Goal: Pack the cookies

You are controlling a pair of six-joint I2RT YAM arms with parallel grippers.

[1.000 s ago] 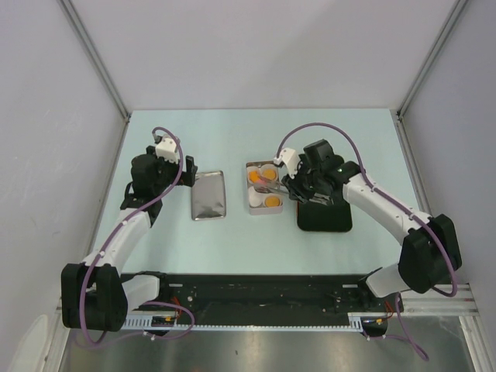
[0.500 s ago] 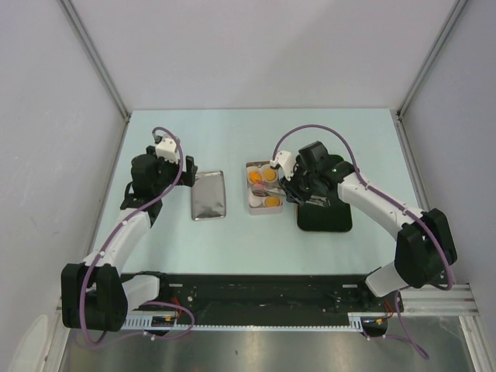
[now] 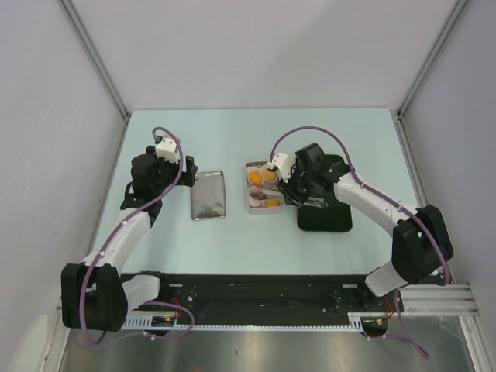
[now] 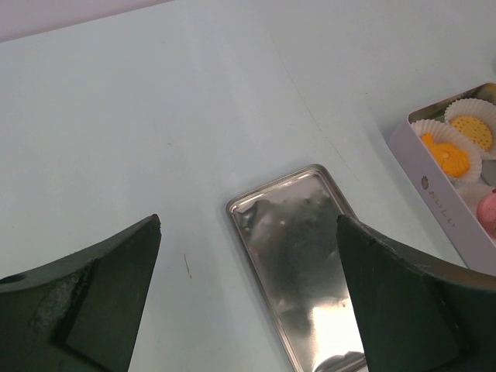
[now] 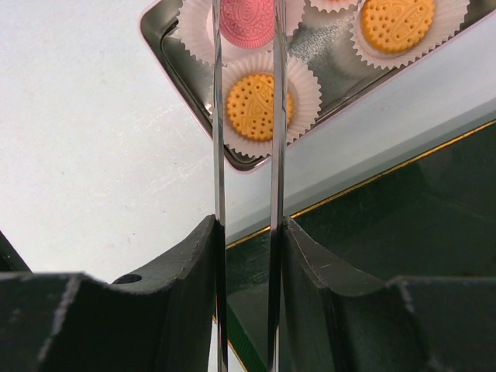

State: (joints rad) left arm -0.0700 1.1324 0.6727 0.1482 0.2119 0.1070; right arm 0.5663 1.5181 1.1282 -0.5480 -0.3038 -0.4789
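Two robot arms reach over a pale blue desk. Far on the left, the left hand is wide open and holds nothing. Its two dark fingers are far apart above the desk. Just past it lies a shiny silver lid, flat on the desk and all by itself. Next comes a little tin, near the lid but not touching it. The cookies are inside the tin, and each one sits in a white paper cup. Most of them are orange, two of them round with tiny dots, and one is a pink cookie. The right hand is closed most of the way and pinches a pair of thin metal tongs. The tongs poke out over the tin. One orange cookie shows between the two thin blades, and the pink cookie sits between them near the tips. I cannot tell if the tongs squeeze the pink cookie or just sit beside it. The right hand hangs over the edge of a black tray, which lies just beside the tin on its right.
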